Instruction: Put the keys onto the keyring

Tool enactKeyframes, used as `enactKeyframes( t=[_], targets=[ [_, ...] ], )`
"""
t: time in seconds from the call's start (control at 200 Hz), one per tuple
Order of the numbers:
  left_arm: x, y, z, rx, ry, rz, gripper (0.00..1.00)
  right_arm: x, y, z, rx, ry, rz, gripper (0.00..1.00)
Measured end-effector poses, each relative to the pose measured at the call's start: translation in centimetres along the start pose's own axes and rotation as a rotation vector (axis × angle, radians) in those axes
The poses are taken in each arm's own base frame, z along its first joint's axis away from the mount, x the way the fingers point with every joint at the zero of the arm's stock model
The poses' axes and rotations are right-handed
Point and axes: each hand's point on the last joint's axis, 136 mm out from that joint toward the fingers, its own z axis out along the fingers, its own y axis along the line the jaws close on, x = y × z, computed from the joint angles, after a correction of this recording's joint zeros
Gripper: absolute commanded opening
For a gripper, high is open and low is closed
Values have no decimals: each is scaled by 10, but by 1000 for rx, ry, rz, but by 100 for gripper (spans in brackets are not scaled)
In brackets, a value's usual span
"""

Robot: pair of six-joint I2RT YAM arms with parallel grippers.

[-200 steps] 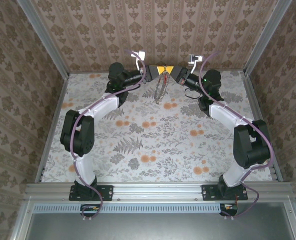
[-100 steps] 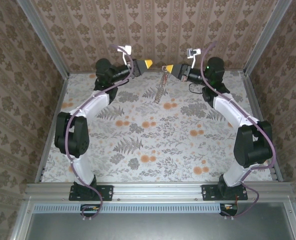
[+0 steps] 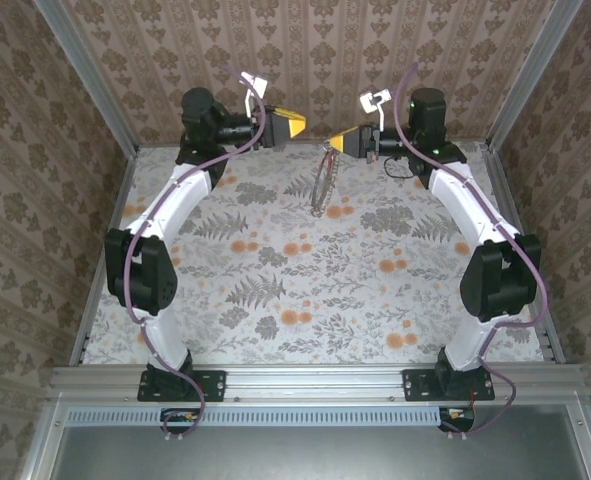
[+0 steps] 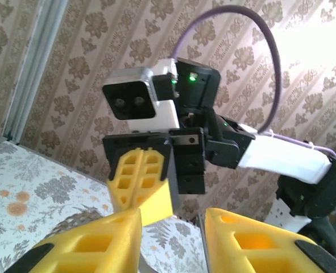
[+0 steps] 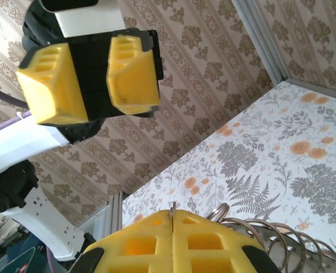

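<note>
The keyring (image 3: 322, 186), a thin grey hoop fringed with small metal bits, hangs above the far middle of the floral table. My right gripper (image 3: 334, 145) is shut on its top. In the right wrist view the ring's wire is pinched between the yellow pads (image 5: 213, 242), and its coils (image 5: 281, 236) stick out to the right. Single keys cannot be told among the metal bits. My left gripper (image 3: 299, 122) hovers up and to the left of the ring, apart from it. It is open with nothing between its fingers (image 4: 94, 244). It faces the right gripper (image 4: 140, 185).
The patterned back wall (image 3: 315, 60) rises close behind both grippers. Metal corner posts (image 3: 87, 75) stand at the far left and far right. The floral table (image 3: 305, 280) stretches toward the arm bases, edged by a rail (image 3: 315, 378) at the near side.
My left gripper has opened, let go at the ring's top and drawn back to the left. My left arm has risen. The keyring stays hanging from the right gripper.
</note>
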Motion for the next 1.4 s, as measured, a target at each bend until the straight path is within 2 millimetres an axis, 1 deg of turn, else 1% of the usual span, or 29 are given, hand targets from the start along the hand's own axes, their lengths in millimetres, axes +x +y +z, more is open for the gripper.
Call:
enactKeyframes(
  t=[0.11,0.265,0.35,0.525,0.68,1.1,1.4],
  targets=[
    [8,-5,9,25,60,-2,34,3,-2,2,-20,16,10,0],
    [21,-6,22,39,126,4,34,6,-3,3,-33,26,19,0],
    [28,-6,25,44,146,0,34,6,-1,3,-41,28,19,0],
    [43,10,26,33,169,-44,33,7,-1,3,-44,30,19,0],
    [51,19,27,24,179,-75,33,7,0,3,-47,30,18,0],
    [50,24,27,1,171,-67,32,9,-2,3,-46,32,23,0],
    [38,38,14,-58,134,-37,33,11,-3,3,-46,31,20,0]
  ],
)
